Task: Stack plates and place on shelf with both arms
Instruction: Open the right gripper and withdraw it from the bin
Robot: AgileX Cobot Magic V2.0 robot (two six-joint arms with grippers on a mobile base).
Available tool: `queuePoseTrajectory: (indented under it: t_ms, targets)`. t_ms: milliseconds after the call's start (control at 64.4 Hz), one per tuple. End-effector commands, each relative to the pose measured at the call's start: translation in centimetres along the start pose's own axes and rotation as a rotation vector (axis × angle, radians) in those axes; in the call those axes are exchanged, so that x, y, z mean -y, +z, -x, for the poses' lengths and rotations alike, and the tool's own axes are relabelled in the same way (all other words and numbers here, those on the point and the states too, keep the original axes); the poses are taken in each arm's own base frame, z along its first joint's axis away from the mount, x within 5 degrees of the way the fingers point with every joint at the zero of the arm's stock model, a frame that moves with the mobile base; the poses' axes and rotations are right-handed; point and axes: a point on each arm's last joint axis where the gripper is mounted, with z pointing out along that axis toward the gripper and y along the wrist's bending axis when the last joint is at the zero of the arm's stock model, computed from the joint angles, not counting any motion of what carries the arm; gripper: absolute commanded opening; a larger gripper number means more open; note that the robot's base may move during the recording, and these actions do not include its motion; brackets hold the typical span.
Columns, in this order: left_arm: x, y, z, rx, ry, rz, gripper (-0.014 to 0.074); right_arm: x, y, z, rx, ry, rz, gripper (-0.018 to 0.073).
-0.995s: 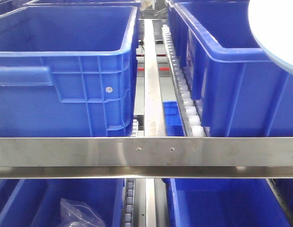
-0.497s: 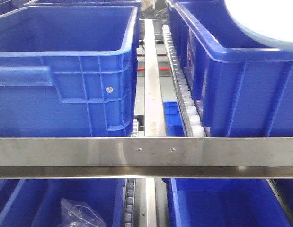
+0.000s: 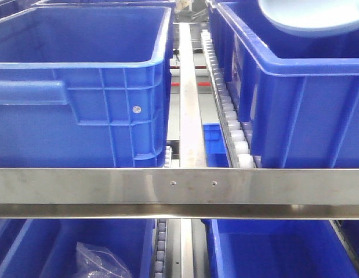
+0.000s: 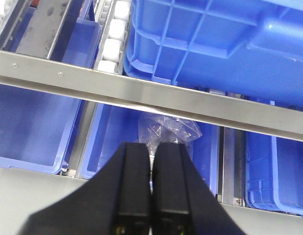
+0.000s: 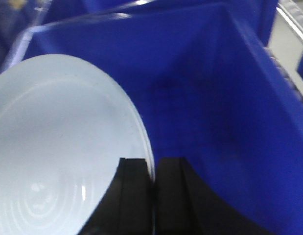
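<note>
A large white plate with faint concentric ridges (image 5: 58,156) is clamped by its rim in my right gripper (image 5: 152,171), which is shut on it. The plate hangs inside the blue bin on the upper right of the shelf (image 5: 229,98). In the front view the plate (image 3: 315,14) shows at the top right, dipping into that bin (image 3: 301,104). I see one plate surface and cannot tell if a second lies under it. My left gripper (image 4: 152,161) is shut and empty, below and in front of the shelf rail.
A steel shelf rail (image 3: 179,185) crosses the front. A second big blue bin (image 3: 80,87) stands upper left. A roller track (image 3: 225,110) runs between the bins. Lower blue bins hold a clear plastic bag (image 4: 166,129), also in the front view (image 3: 98,260).
The plate has moved farther back and a little left, deeper over the right bin. The camera view shifted slightly.
</note>
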Motion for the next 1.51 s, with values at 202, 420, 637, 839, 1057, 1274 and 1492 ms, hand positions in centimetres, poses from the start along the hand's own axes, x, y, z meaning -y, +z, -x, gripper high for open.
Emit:
queuePoseTrajectory:
  t_ms: [202,420,637,839,1057,1274,1492]
  targets:
    - [0.3,-0.4,1.4,0.087,-0.009,-0.024,0.009,0.0,-1.0,3.6,0.211,-0.005,0.02,0.0396]
    - [0.3,-0.4,1.4,0.087,-0.009,-0.024,0.009,-0.1,-1.5,3.1,0.158,-0.003,0.017,0.0422]
    - [0.3,-0.4,1.4,0.087,-0.009,-0.024,0.009,-0.5,-6.9,-0.2,0.144,0.0,0.051,0.0039]
    - [0.3,-0.4,1.4,0.087,-0.009,-0.024,0.009,0.5,-13.0,-5.7,0.217,0.0,0.071,0.0048]
    - [0.3,-0.4,1.4,0.087,-0.009,-0.024,0.009,1.2,-16.3,-9.2,0.287,0.001,0.086,0.0048]
    - [0.3,-0.4,1.4,0.087,-0.009,-0.024,0.009,1.2,-16.7,-9.5,0.298,0.001,0.088,0.0048]
    - [0.3,-0.4,1.4,0.087,-0.009,-0.024,0.009,1.2,-16.7,-9.5,0.295,0.001,0.087,0.0048]
